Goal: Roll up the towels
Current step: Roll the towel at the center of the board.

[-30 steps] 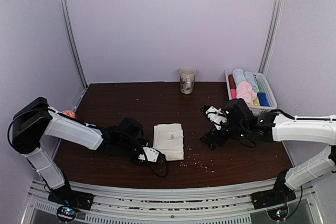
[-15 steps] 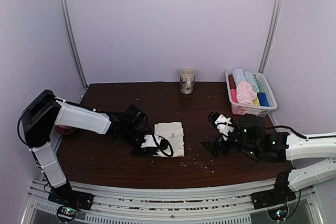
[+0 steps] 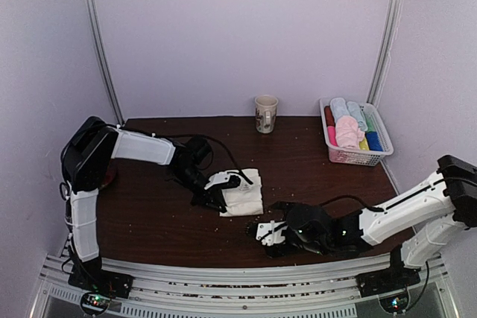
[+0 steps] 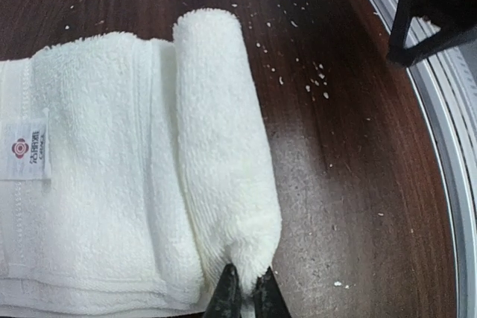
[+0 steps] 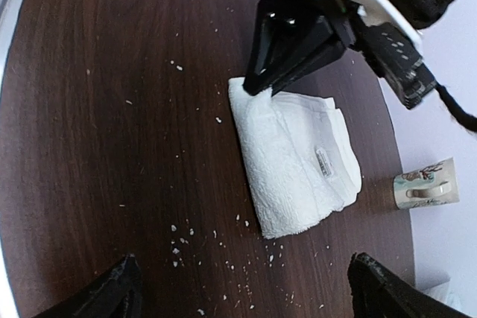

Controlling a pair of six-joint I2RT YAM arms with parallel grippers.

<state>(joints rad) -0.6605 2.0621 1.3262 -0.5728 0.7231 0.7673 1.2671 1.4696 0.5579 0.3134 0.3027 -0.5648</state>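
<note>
The towel (image 3: 242,193) lies on the table (image 3: 313,173), left gripper (image 4: 244,292) at its near left corner, right gripper (image 3: 262,233) before it, mug (image 3: 265,113) behind, basket (image 3: 355,157) far right

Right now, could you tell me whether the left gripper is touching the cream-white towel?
Touching. In the left wrist view the left gripper, shut, pinches the near end of the rolled edge of the cream-white towel.

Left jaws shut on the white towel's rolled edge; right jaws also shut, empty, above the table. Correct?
No: the right jaws stand wide open, not shut; the right wrist view shows their fingers spread far apart, empty, above the table. The left jaws are shut on the white towel's rolled edge.
</note>
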